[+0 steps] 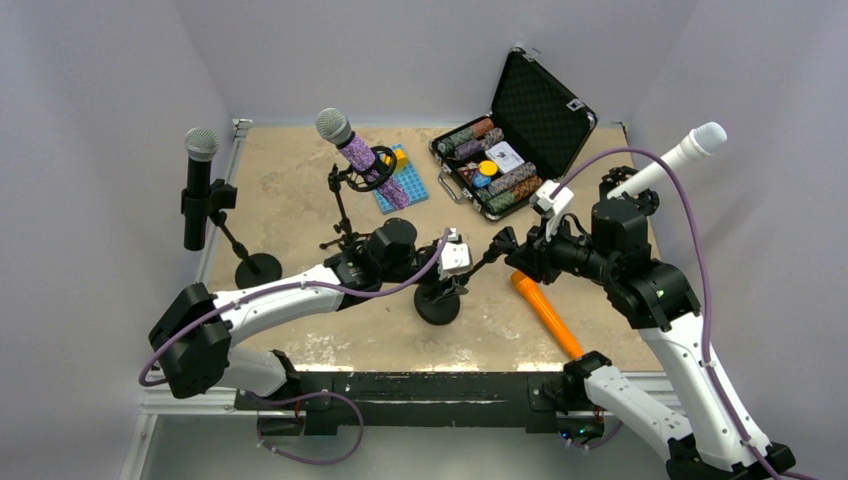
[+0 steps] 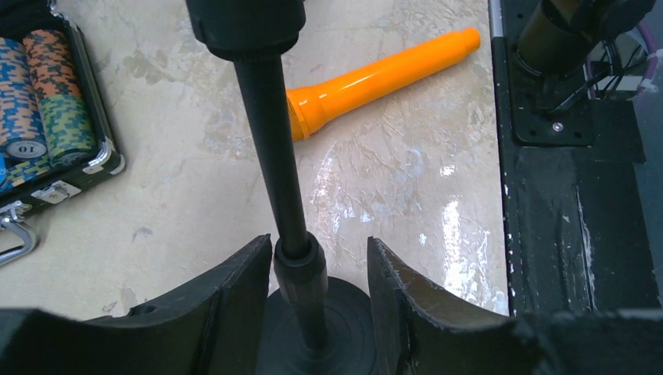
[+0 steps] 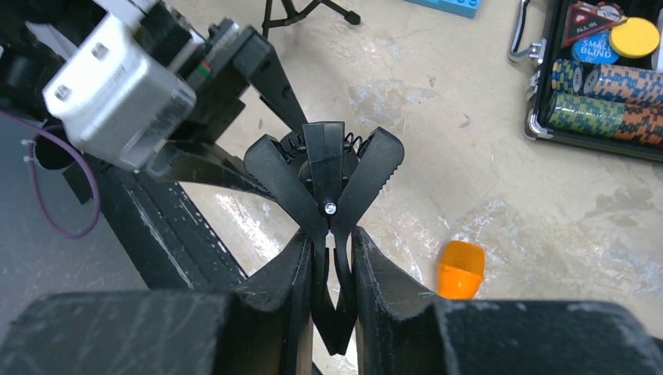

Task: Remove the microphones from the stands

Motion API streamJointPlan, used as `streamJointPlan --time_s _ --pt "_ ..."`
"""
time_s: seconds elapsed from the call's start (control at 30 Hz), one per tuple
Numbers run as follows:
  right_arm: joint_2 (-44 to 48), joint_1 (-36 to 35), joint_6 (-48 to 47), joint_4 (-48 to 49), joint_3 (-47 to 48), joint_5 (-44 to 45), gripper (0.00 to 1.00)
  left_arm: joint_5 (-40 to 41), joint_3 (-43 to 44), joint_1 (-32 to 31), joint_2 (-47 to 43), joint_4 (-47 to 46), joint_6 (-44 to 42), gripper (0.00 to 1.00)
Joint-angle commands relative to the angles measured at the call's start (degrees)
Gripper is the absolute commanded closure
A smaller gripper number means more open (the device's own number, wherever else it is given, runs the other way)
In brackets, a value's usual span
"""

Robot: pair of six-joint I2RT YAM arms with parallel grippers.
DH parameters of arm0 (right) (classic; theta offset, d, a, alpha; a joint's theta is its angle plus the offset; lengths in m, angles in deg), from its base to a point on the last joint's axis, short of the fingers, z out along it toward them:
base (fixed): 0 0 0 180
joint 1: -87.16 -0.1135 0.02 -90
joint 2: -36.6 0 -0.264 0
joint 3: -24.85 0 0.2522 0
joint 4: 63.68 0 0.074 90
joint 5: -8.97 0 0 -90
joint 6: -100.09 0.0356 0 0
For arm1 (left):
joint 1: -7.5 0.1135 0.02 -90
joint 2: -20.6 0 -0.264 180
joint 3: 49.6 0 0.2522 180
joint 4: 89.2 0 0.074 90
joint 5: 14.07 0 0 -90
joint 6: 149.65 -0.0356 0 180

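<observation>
Microphone (image 1: 545, 312) of orange plastic, long and tubular, lies flat on the beige marbled tabletop (image 1: 290, 190), low and right of centre in the overhead view, just right of the black round-based stand (image 1: 437, 303) and not touching it. The left gripper (image 2: 319, 246) has its jaws spread, one on either side of the stand's thin pole well above the base. The right gripper (image 3: 332, 238) has its jaws pinching the closed holding end of the stand's black spring clip (image 3: 328, 168), whose toothed arms stand wide apart.
</observation>
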Motion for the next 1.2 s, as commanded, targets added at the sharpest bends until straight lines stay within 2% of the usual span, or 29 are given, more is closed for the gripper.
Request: streamJointPlan --time_s 0.0,0.07,0.1,0.23,0.27,0.33,0.4,0.47,0.5,0.57,0.63,0.7,0.77,0.8,0.83,1.0,1.07,1.17 --pt "-0.14 0.84 2.81 -1.72 -0.09 2.62 1.00 3.05 0.52 -0.86 2.51 -6.32 0.84 0.49" --pt "0.06 1.09 3.11 -1.90 0.21 2.39 1.00 3.42 -0.04 -0.87 3.84 -7.51 0.38 0.52" --pt "0.18 1.22 3.13 -2.02 0.31 2.30 1.00 3.40 -0.03 -0.87 4.12 -7.71 0.29 0.58" --pt "0.70 1.36 2.41 -2.53 -0.07 0.62 1.00 2.66 1.54 -0.78 5.23 -5.54 -0.86 0.94" --pt "1.00 1.34 1.51 -2.39 -0.46 -0.93 1.00 2.14 2.11 -0.70 5.37 -4.06 -1.39 1.00" --pt "2.03 1.41 -3.50 -2.29 -1.45 -6.85 1.00 -2.34 2.79 0.65 4.86 -0.24 -2.87 1.00" --pt "3.59 1.34 -11.60 -2.56 -2.71 -13.10 1.00 -11.87 4.65 3.68 3.80 6.19 -5.76 1.00" --pt "5.38 1.37 -20.23 -3.45 -3.60 -16.59 1.00 -20.95 8.95 6.80 3.61 19.09 -11.60 1.00" --pt "5.79 1.38 -26.88 -5.47 -3.48 -19.80 1.00 -24.80 12.18 7.73 4.22 28.32 -17.70 1.00" --pt "6.00 1.30 -36.58 -8.94 -3.43 -22.43 1.00 -27.43 18.38 8.46 6.32 43.42 -29.06 1.00" --pt "5.45 1.10 -39.43 -8.65 -4.08 -22.39 1.00 -28.08 20.96 8.79 7.72 48.06 -32.46 1.00" --pt "3.90 1.07 -36.57 -7.07 -3.73 -22.34 1.00 -27.99 20.33 8.80 7.58 45.76 -29.76 1.00" --pt "1.70 1.08 -29.44 -4.28 -2.71 -22.02 1.00 -26.62 18.63 8.72 6.86 40.30 -24.43 1.00" --pt "0.37 1.08 -25.20 -2.63 -2.14 -21.61 0.93 -25.97 17.80 8.72 6.35 37.94 -22.14 1.00" --pt "-0.88 1.07 -20.49 -1.43 -1.49 -21.29 0.77 -25.19 16.91 8.72 5.71 35.89 -20.40 1.00" --pt "-4.62 1.16 -2.43 5.61 -1.46 -24.07 0.46 -23.01 14.06 8.63 3.94 32.48 -16.77 1.00" --pt "-5.56 1.08 -0.89 6.34 -1.31 -24.89 0.40 -22.62 13.49 8.63 3.76 32.60 -17.04 1.00" --pt "-7.02 1.13 -1.93 5.71 0.09 -24.51 0.38 -22.46 13.46 8.63 3.72 32.83 -17.09 1.00"
